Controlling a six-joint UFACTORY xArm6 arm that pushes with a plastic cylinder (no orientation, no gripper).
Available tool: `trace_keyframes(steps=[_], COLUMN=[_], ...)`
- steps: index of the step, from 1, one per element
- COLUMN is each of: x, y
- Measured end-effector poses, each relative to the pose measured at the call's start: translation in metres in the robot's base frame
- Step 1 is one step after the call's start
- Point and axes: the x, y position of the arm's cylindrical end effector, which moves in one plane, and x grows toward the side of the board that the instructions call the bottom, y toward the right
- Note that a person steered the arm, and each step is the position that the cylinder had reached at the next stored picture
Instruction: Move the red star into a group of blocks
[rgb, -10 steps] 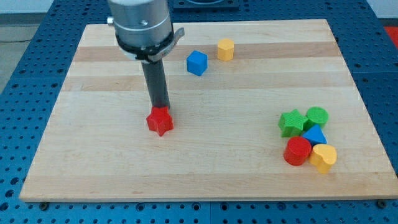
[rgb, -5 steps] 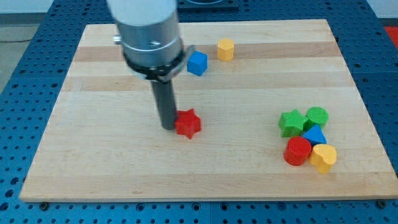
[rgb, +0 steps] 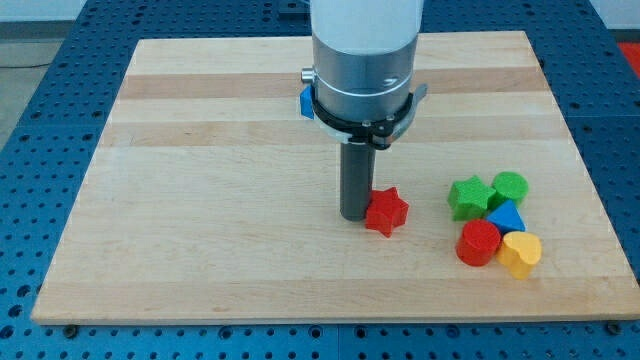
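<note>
The red star (rgb: 386, 211) lies on the wooden board (rgb: 200, 200), right of centre. My tip (rgb: 355, 215) touches the star's left side. To the star's right, a short gap away, sits a group of blocks: a green star (rgb: 468, 197), a green cylinder (rgb: 510, 187), a blue triangle (rgb: 506, 217), a red cylinder (rgb: 478, 243) and a yellow heart (rgb: 520, 253).
A blue cube (rgb: 304, 101) shows only as a sliver behind the arm's body near the view's top. The yellow block seen earlier is hidden behind the arm.
My tip has pushed the red star to the view's right, from left of centre to close to the group. The arm now hides the blue cube and the yellow block.
</note>
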Motion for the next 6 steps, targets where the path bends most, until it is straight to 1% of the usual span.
trace_keyframes(steps=[2,3,6], x=[0.017,0.017,0.017], y=[0.029,0.047,0.06])
